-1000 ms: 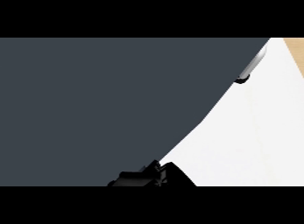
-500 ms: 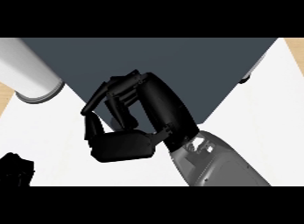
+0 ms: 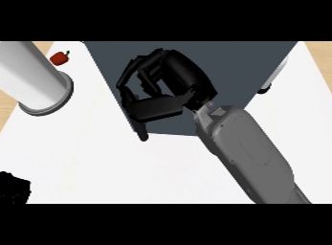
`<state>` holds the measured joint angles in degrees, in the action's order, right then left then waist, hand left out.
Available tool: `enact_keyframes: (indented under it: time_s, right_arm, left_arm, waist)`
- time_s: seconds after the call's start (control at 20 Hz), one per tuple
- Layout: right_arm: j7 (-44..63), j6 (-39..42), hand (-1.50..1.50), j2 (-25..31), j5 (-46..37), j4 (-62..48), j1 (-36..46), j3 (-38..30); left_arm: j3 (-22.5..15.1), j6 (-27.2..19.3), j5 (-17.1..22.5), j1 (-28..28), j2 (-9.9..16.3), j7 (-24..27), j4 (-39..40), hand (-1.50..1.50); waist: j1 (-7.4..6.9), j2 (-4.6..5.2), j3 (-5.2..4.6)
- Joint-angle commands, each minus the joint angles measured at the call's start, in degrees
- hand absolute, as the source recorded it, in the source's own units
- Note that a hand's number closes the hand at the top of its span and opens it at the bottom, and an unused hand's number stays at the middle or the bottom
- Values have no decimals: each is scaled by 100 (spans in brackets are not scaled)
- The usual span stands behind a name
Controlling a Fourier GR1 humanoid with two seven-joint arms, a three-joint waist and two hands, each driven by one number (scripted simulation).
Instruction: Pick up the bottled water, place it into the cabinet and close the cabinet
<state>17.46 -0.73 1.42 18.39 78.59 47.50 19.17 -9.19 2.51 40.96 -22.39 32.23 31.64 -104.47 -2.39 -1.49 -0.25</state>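
Observation:
The dark grey cabinet (image 3: 246, 62) stands at the back middle of the white counter (image 3: 126, 167), seen from above. My right hand (image 3: 161, 88) lies over the cabinet's left front part with its fingers curled; nothing shows inside them. Its grey forearm (image 3: 246, 153) runs down to the lower right. A short dark bar (image 3: 143, 136) sticks out at the cabinet's front left corner. My left hand (image 3: 6, 189) shows only as a black shape at the lower left edge. No bottled water is in view.
A tall white cylinder (image 3: 23, 72) on a grey round base stands at the back left. A small red object (image 3: 60, 58) lies behind it. A small pale fitting (image 3: 267, 88) sits at the cabinet's right side. Wooden floor shows past both counter edges.
The dark grey panel that filled most of the view a second ago has swung back and narrowed. My right hand came in and moved away from me, along with it.

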Motion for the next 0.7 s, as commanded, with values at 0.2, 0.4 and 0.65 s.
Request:
enact_keyframes:
  time_s: [0.2, 0.4, 0.65]
  right_arm:
    - [-599, 468, 150, 661, 31, -1337, 222, -843]
    - [-721, 532, 150, 722, -17, -1551, 371, -906]
    - [-842, 724, 150, 737, 68, -1491, 262, -878]
  left_arm:
    - [169, 209, 101, 7, 131, -74, -34, 150]
    - [68, 80, 2, 24, 134, -198, -248, 150]
    - [87, -46, 44, 406, 3, -287, -78, 150]
  waist:
    - [-18, 257, 24]
    - [-135, 296, 27]
    - [46, 293, 20]
